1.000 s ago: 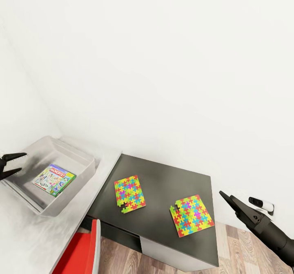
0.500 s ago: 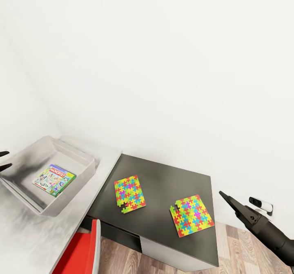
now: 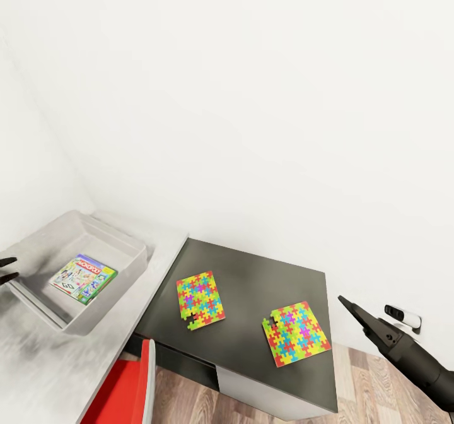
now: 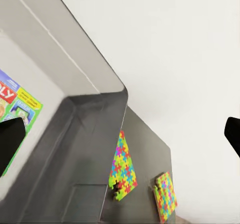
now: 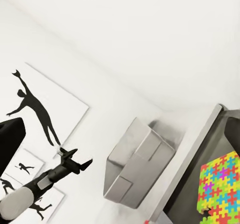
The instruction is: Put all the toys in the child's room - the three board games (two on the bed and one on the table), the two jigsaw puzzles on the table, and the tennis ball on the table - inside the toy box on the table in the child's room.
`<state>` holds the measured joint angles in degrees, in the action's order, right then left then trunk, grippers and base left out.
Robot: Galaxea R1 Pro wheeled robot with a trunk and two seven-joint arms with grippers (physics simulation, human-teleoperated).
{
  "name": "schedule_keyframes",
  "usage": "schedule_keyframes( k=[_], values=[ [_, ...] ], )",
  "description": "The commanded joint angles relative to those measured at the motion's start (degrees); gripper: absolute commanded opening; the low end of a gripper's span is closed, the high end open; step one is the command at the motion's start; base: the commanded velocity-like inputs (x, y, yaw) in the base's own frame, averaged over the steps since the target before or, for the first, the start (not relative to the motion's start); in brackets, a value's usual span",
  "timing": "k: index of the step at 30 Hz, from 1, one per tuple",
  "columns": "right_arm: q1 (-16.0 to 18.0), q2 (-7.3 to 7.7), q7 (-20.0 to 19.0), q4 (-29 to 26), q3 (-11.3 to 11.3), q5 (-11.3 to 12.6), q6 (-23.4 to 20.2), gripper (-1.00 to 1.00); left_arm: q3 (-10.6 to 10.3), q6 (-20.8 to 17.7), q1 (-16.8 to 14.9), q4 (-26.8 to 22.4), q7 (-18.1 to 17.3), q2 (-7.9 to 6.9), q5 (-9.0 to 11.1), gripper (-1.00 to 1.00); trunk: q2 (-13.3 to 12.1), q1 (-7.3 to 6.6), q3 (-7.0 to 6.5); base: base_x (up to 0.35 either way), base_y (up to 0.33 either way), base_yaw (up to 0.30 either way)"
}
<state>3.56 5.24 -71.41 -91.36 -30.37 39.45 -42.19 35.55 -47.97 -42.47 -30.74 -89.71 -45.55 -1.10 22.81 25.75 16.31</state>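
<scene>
The grey toy box (image 3: 129, 242) stands on the table's pale top (image 3: 38, 361) at the left. A green-edged Monopoly board game (image 3: 84, 277) lies flat inside it. Two multicoloured jigsaw puzzles (image 3: 200, 298) (image 3: 296, 333) lie apart on the table's lower dark section (image 3: 252, 279). My left gripper (image 3: 12, 269) is open and empty just outside the toy box's left rim. My right gripper (image 3: 349, 306) hovers off the dark section's right end; the right wrist view shows its fingers (image 5: 11, 144) spread with nothing between them. The tennis ball and the bed are out of view.
A red chair (image 3: 126, 389) is tucked under the table's front edge. A small white device (image 3: 400, 315) sits low by the wall at the right, above the wood floor (image 3: 391, 386). Black silhouette pictures (image 5: 40, 109) hang on the far wall.
My left gripper has drawn back leftward from over the toy box's rim to the picture's edge and dropped slightly. The right arm has hardly moved.
</scene>
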Motion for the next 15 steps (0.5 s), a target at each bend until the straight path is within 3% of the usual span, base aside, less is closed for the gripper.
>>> schedule_keyframes(
  k=[1,15],
  values=[
    [0.0,0.05,0.0,0.0,0.0,0.2,-0.4,1.0,0.1,-0.2,0.4,0.2,-0.3,0.09,-0.1,1.0,0.1,0.03,0.1,0.0,0.0,0.0],
    [0.0,-0.28,0.0,-0.1,0.0,0.2,-0.3,1.0,0.1,3.7,3.6,2.1,-0.3,0.87,0.2,1.0,0.1,0.03,0.07,0.0,0.0,-0.004]
  ],
)
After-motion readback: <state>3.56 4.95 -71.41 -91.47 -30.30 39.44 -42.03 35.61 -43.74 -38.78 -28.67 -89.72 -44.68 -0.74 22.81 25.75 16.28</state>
